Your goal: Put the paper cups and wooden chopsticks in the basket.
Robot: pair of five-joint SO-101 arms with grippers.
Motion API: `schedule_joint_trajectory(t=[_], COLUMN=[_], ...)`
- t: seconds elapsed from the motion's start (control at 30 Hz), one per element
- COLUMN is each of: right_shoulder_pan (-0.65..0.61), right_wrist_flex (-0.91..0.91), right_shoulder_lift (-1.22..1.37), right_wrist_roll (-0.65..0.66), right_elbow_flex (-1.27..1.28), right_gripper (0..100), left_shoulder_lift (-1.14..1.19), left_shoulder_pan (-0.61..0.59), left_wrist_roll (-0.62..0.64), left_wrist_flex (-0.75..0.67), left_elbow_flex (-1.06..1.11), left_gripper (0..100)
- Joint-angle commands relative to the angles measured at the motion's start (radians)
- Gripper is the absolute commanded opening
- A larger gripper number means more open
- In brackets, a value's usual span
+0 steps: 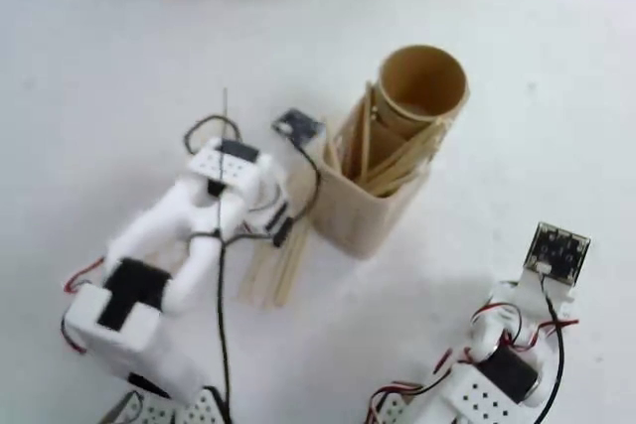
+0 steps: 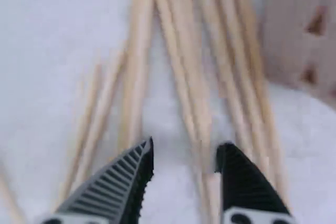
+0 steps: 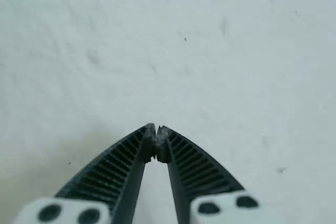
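Sticks (image 1: 278, 267) lie at the basket's (image 1: 353, 215) seven o'clock. Left hand (image 2: 186, 150) hangs wide over them to grab; right hand (image 3: 156, 129) is clenched, empty.

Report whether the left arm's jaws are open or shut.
Open: the jaws' tips stand apart with a clear gap between them, over loose wooden chopsticks lying on the white table.

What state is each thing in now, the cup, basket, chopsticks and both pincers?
basket: upright on the table.
paper cup: upright in the basket, mouth up.
basket chopsticks: leaning inside, beside the cup.
loose chopsticks: flat on the table by the basket.
left pincer: open, empty, over the loose chopsticks.
right pincer: shut, empty.
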Motion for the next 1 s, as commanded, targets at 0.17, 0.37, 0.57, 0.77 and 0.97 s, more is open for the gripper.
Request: schedule_joint_trajectory(t=[0.17,0.37,0.57,0.77,0.97], right_shoulder_pan=[-0.001,-0.001,-0.001,-0.001,0.001], right_wrist_flex=[0.002,0.002,0.002,0.002,0.002], right_shoulder_lift=[0.004,0.004,0.004,0.004,0.004], right_wrist_roll=[0.008,0.008,0.008,0.008,0.008], right_elbow_flex=[0.011,0.011,0.011,0.011,0.011], right_gripper=[1.8,1.8,1.8,1.8,1.8], left_shoulder_lift=[-0.022,-0.025,-0.024,-0.018,-0.015], left_shoulder_pan=[-0.231,-0.348,-0.36,-0.337,-0.302], left_wrist_roll=[-0.106,-0.201,-0.275,-0.284,-0.35], left_wrist_flex=[-0.021,-0.006,0.121,0.109,0.052], left_elbow_flex=[-0.078,-0.183,-0.327,-0.356,-0.25], left_gripper=[19,15,15,15,15])
